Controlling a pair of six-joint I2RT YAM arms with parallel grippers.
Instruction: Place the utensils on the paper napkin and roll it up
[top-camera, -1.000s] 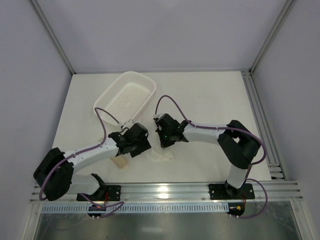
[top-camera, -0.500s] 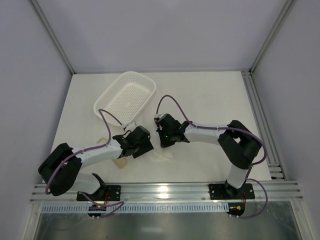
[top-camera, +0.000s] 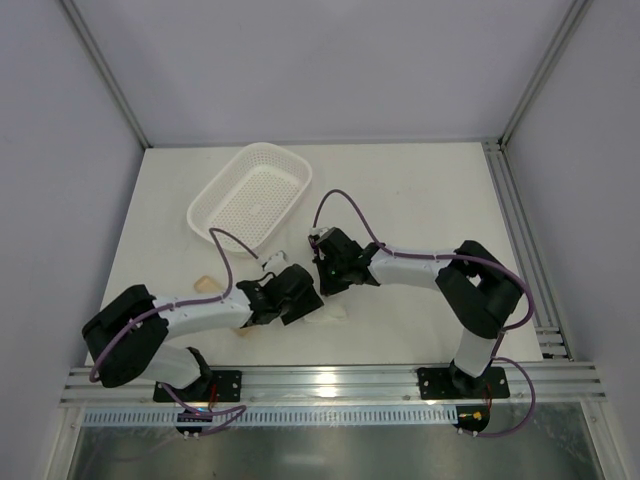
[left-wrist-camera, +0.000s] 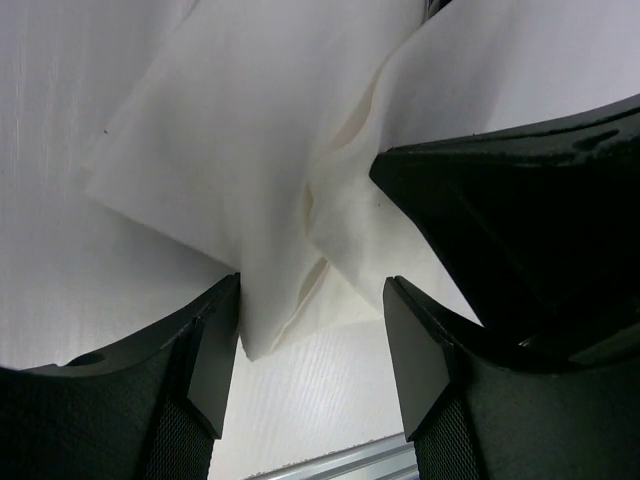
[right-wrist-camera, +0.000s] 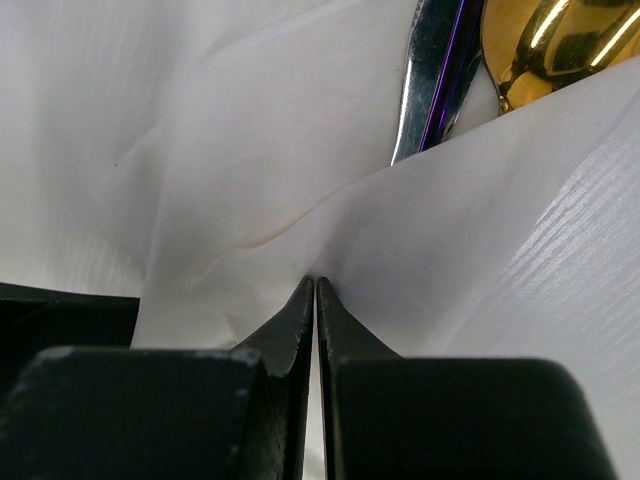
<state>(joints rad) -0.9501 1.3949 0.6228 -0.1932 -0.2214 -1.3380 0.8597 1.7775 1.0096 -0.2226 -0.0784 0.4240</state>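
The paper napkin (right-wrist-camera: 250, 150) lies folded and creased over the utensils. In the right wrist view the dark purplish fork (right-wrist-camera: 430, 80) and the gold-bowled spoon (right-wrist-camera: 560, 45) stick out from under its fold at the top right. The grey-silver spoon is hidden. My right gripper (right-wrist-camera: 316, 282) is shut, its tips pinching a fold of the napkin. My left gripper (left-wrist-camera: 312, 300) is open, its jaws either side of a folded napkin corner (left-wrist-camera: 270, 310) without clamping it. In the top view both grippers, left (top-camera: 310, 305) and right (top-camera: 326, 280), meet over the napkin (top-camera: 336, 312).
A white perforated basket (top-camera: 255, 195) stands at the back left. A flat beige slab (top-camera: 240, 328) lies beside the left arm, with another beige piece (top-camera: 207, 284) further left. The aluminium rail (top-camera: 330, 378) runs along the near table edge.
My left gripper has moved right and nearer, onto the napkin's near corner. The right gripper has stayed almost still on the napkin.
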